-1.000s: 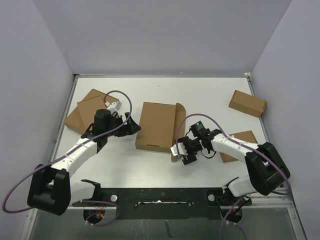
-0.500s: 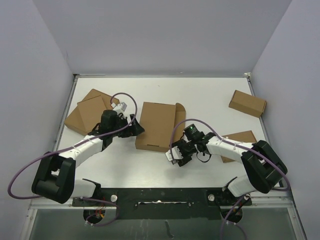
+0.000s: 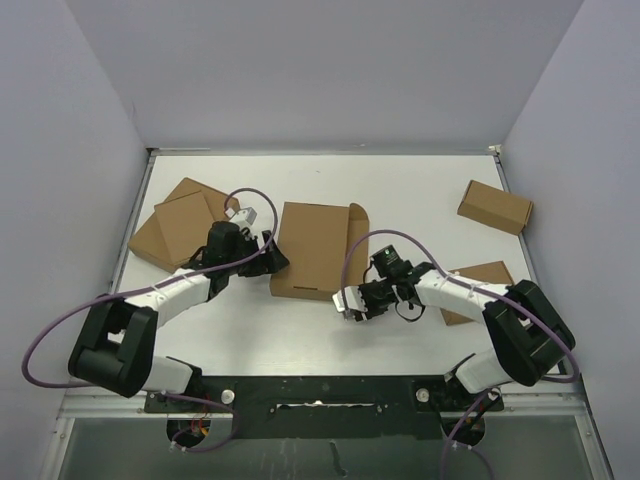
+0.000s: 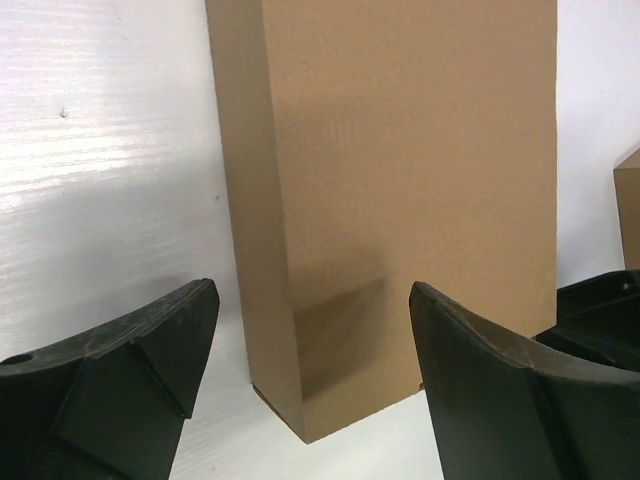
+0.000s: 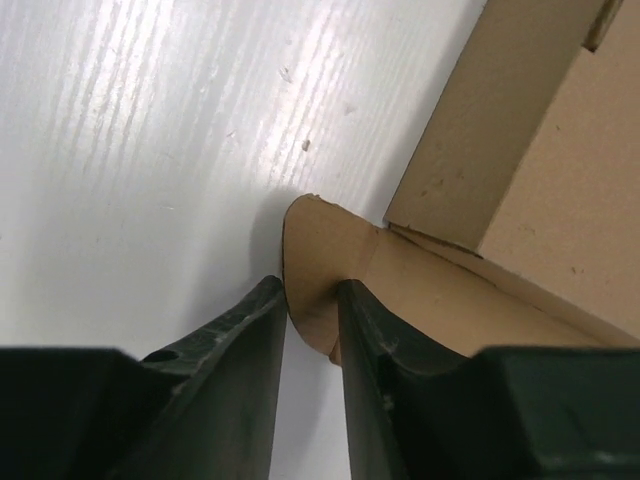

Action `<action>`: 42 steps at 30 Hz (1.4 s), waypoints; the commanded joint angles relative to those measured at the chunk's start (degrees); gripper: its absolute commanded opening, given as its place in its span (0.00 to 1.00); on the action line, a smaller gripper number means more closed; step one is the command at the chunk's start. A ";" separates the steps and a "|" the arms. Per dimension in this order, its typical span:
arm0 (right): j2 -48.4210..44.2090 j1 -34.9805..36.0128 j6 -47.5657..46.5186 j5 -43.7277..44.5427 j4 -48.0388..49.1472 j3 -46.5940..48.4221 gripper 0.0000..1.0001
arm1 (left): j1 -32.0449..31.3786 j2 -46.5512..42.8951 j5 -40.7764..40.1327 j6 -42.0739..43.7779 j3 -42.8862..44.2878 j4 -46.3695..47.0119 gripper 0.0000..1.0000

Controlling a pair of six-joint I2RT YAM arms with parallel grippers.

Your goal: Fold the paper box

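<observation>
The paper box (image 3: 312, 250) lies mid-table, a brown cardboard mailer with a narrow flap (image 3: 357, 262) along its right side. My left gripper (image 3: 272, 258) is at the box's near left corner, open, with the corner (image 4: 300, 420) just ahead between its fingers and untouched. In the left wrist view the box (image 4: 400, 150) fills the middle. My right gripper (image 3: 352, 300) is at the flap's near end. In the right wrist view its fingers (image 5: 250, 340) are closing onto the rounded flap tab (image 5: 320, 250), which fills the narrow gap between them.
Flat brown boxes lie at the left (image 3: 180, 225), at the back right (image 3: 495, 207) and near the right arm (image 3: 480, 280). Lavender walls enclose the white table (image 3: 400, 190) on three sides. The arm bases sit on the black rail (image 3: 300, 395) at the near edge.
My right gripper stayed at the flap's near end and its jaws narrowed onto the tab. My left gripper moved right, up to the box's near left corner, staying open.
</observation>
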 commanded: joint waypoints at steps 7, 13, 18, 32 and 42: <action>0.57 -3.10 8.57 -5.36 0.36 4.58 0.17 | -0.30 2.97 -0.87 1.81 0.16 2.62 0.73; 2.79 -4.40 14.05 -5.87 -0.53 7.40 0.09 | -0.24 4.30 -0.94 2.24 0.65 1.85 0.71; 3.24 -5.24 15.64 -6.74 -0.98 8.03 0.07 | -0.23 4.67 -1.14 2.55 1.19 1.25 0.70; 5.92 -6.23 18.40 -7.46 -3.84 10.28 0.06 | -0.23 5.87 -1.07 2.75 1.86 0.66 0.68; 7.41 -6.26 19.20 -7.66 -5.41 11.57 0.06 | -0.27 6.36 -0.81 2.75 1.92 0.16 0.68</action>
